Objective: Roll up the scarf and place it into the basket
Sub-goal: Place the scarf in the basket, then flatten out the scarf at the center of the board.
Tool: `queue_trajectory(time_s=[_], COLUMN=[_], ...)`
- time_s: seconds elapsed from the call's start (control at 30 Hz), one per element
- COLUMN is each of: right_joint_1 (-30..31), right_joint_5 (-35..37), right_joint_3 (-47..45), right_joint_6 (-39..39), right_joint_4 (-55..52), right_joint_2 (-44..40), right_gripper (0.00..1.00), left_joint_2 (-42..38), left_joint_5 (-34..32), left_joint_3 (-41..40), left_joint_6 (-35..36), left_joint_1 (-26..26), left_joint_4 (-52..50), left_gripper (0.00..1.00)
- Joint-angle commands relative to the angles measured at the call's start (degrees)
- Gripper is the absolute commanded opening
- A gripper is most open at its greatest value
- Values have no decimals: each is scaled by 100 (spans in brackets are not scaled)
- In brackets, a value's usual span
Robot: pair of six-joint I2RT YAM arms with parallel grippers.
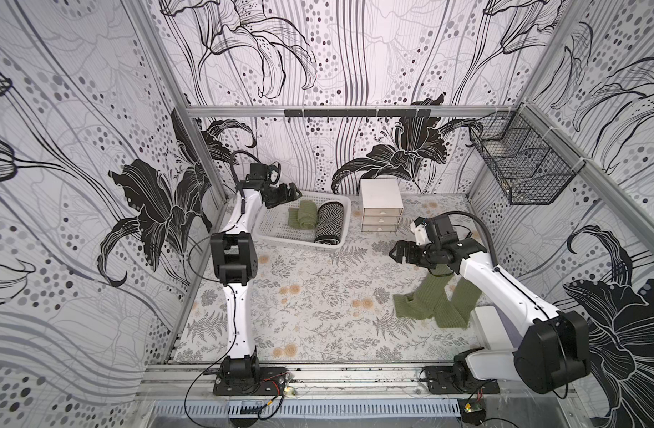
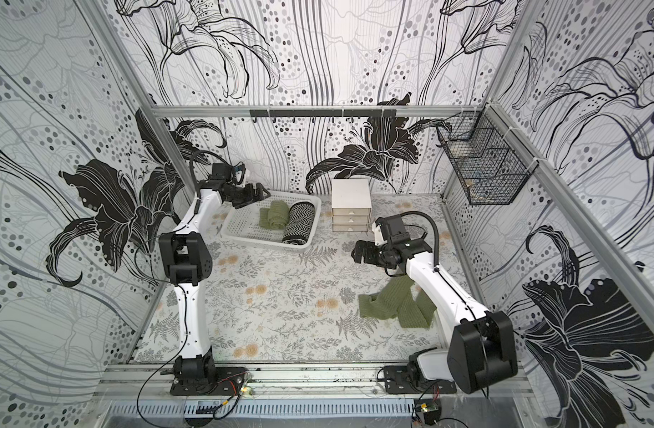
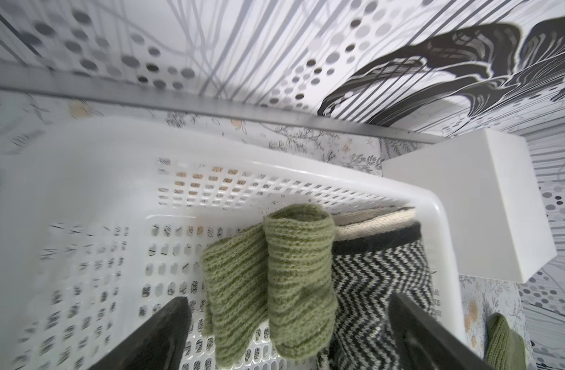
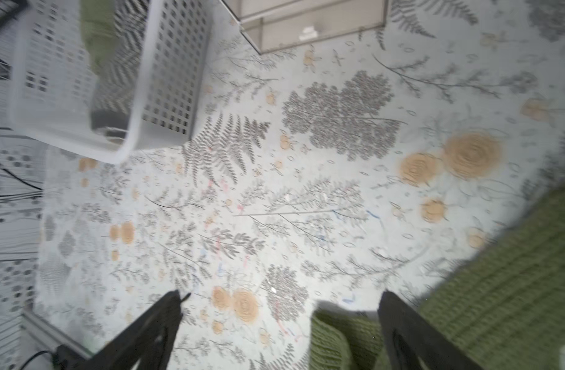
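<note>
Hovering over the basket's (image 1: 341, 242) far-left corner, the left gripper (image 1: 292, 192) is spread and empty. A rolled scarf (image 1: 303, 215) lies inside, touching a chevron roll (image 1: 329, 224). The right gripper (image 1: 397, 254), also spread, hangs near a loose scarf (image 1: 438, 305) on the surface (image 1: 310, 296). Placement looks done; next, roll the loose one.

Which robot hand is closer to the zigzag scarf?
Left. The left gripper hangs open over the basket holding the zigzag scarf; the right gripper is over the table, outside it.

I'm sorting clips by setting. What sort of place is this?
Probably a robot test cell, not a real room: wallpapered panels in an aluminium frame, a left arm and right arm mounted on a front rail, and props, a white perforated basket and small drawer unit.
</note>
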Motion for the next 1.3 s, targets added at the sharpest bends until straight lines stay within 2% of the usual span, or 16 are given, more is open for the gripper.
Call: queue_trajectory(time_s=[0.0, 0.13, 0.23, 0.33, 0.47, 0.57, 0.6, 0.63, 0.7, 0.73, 0.9, 1.0, 1.07, 1.17, 1.27], right_joint_1=[314, 1246, 1648, 1812, 1833, 1835, 1839, 1867, 1989, 2051, 2449, 2886, 3319, 3968, 4329], right_joint_5=[736, 1605, 1777, 1895, 2581, 2386, 2395, 2443, 2498, 2425, 2222, 2018, 1487, 710, 228], right_joint_3=[-328, -582, -957, -1277, -1551, -1631, -1574, -1462, -1272, -1209, -683, -262, 223, 1357, 2905], right_joint_6=[64, 412, 804, 1054, 1270, 1186, 1162, 1117, 1030, 979, 810, 627, 507, 357, 73], right_joint_4=[-644, -1340, -1505, -1600, -1887, -1460, -1426, -1416, -1290, -1142, -964, -862, -511, -29, 84], right_joint_2=[-393, -597, -901, -1141, -1174, -855, -641, -393, -144, -114, 30, 160, 356, 980, 1725], right_gripper=[100, 100, 100, 100, 100, 97, 89, 68, 17, 0, 0, 0, 0, 0, 0], left_joint_2=[-566, -1449, -2428, -3238, -4033, -4428, -4515, -4606, -4772, -4881, -5546, -5936, -6294, -6720, -6837], left_joint_5=[-380, -352, -299, -488, -648, -898, -961, -1029, -1078, -1172, -2246, -2512, -2408, -1902, -2076], left_joint_3=[-333, -1135, -2343, -3276, -4190, -4610, -4711, -4799, -4935, -4995, -5024, -4914, -4943, -5004, -4904], left_joint_6=[153, -160, -604, -830, -920, -895, -896, -909, -917, -913, -740, -671, -810, -897, -853], left_joint_1=[43, 20, -138, -404, -867, -1267, -1356, -1419, -1491, -1493, -1469, -1348, -915, 280, 968], left_joint_4=[18, 134, 652, 924, 1112, 1122, 1139, 1112, 1029, 944, 256, -157, -362, -576, -858], left_gripper=[99, 99, 99, 99, 99, 99, 99, 99, 99, 99, 99, 99, 99, 99, 99])
